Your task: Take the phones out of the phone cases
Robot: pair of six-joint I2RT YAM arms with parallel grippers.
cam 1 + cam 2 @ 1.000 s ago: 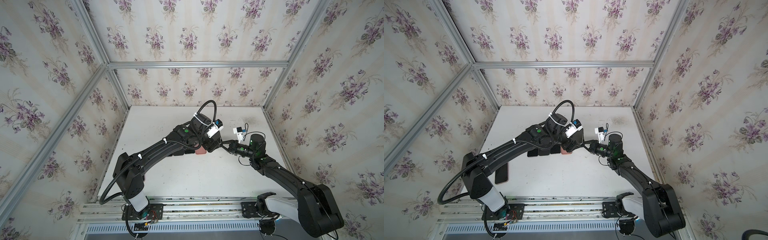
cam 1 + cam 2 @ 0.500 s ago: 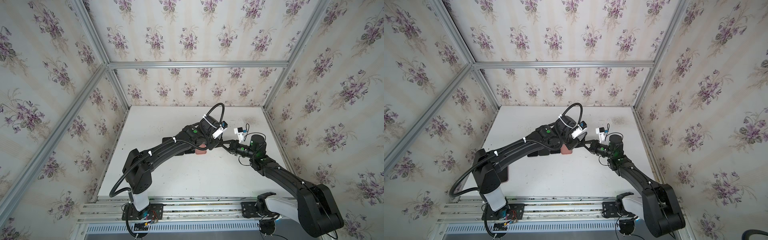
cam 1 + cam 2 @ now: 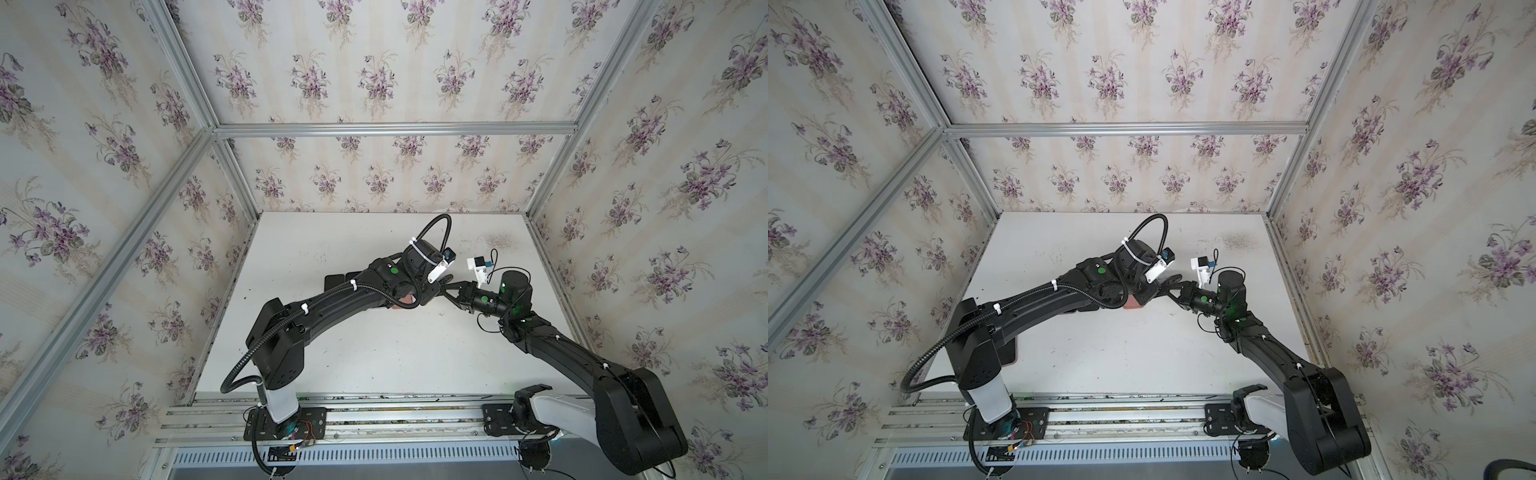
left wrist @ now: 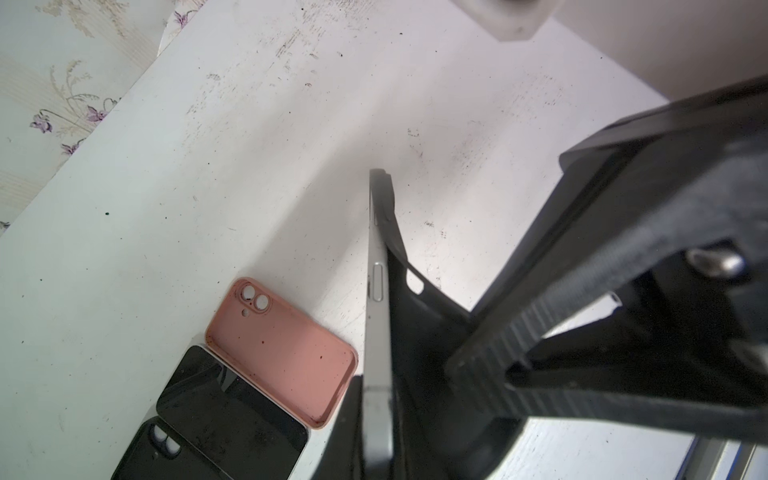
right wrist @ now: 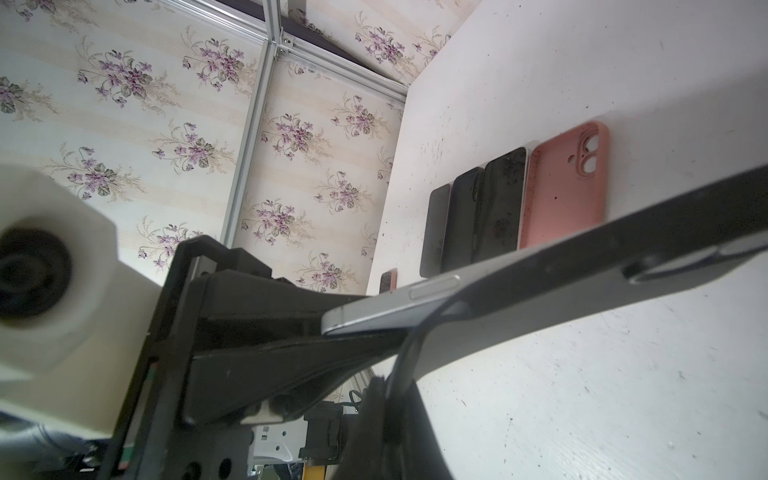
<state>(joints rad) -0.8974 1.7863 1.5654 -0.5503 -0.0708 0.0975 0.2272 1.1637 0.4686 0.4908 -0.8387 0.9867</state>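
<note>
A phone (image 4: 377, 332) with a silver edge is held above the white table, partly out of its black phone case (image 4: 419, 332). In the left wrist view my left gripper (image 4: 376, 436) is shut on the phone's near end. The case (image 5: 623, 249) bends away from the phone (image 5: 395, 301) along one side, and my right gripper (image 5: 392, 415) is shut on the case's peeled edge. In both top views the left gripper (image 3: 432, 289) and the right gripper (image 3: 451, 291) meet tip to tip at mid table, hiding phone and case.
An empty pink case (image 4: 282, 353) lies open side up on the table beside a row of dark phones and cases (image 5: 498, 203). Another dark phone (image 3: 1009, 353) lies near the left arm's base. Papered walls close in three sides.
The left arm has reached right towards the right gripper, and its jaws have gone from open to shut on the phone. The right gripper has stayed shut in place.
</note>
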